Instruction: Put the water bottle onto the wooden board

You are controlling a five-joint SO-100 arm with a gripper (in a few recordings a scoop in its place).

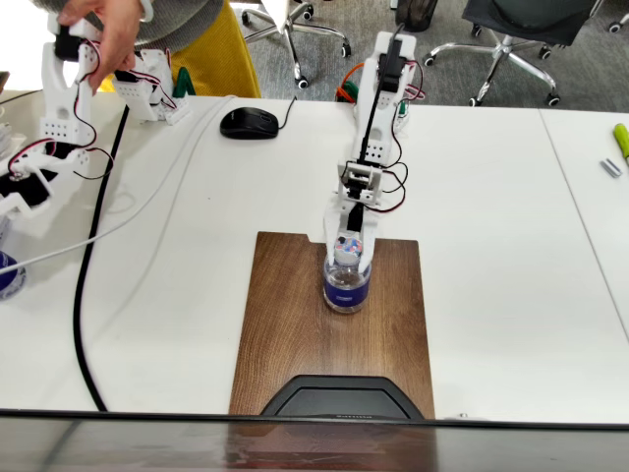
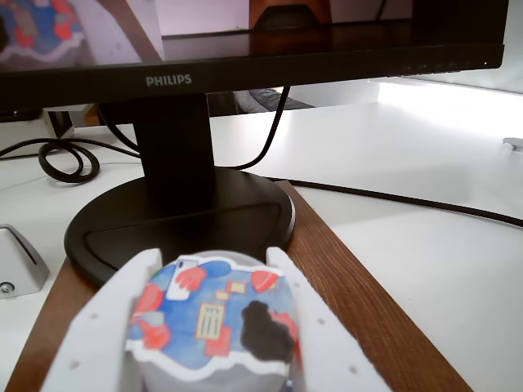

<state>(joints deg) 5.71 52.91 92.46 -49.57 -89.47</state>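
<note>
The pincer is clamped on the cap end of the water bottle, which stands upright directly beneath it on the wooden board, roughly mid-board. The fixed view takes in the whole white arm reaching down from the far side of the tabletop, the bottle's clear body with its blue label band below the pincer, and most of the board's outline. The wrist view shows instead the two white fingers pressed against either side of the bottle's top, which carries a colourful blue, red and white sticker.

Beyond the pincer in the wrist view stands a black monitor on a round black base whose edge overlaps the board's end; in the fixed view that base appears as a dark angular shape at the board's near edge. A black cable trails across the white surface to the right of the pincer in the wrist view.

In the fixed view, behind and left of the pincer lies a black mouse. Office chairs stand on the floor beyond the tabletop.
</note>
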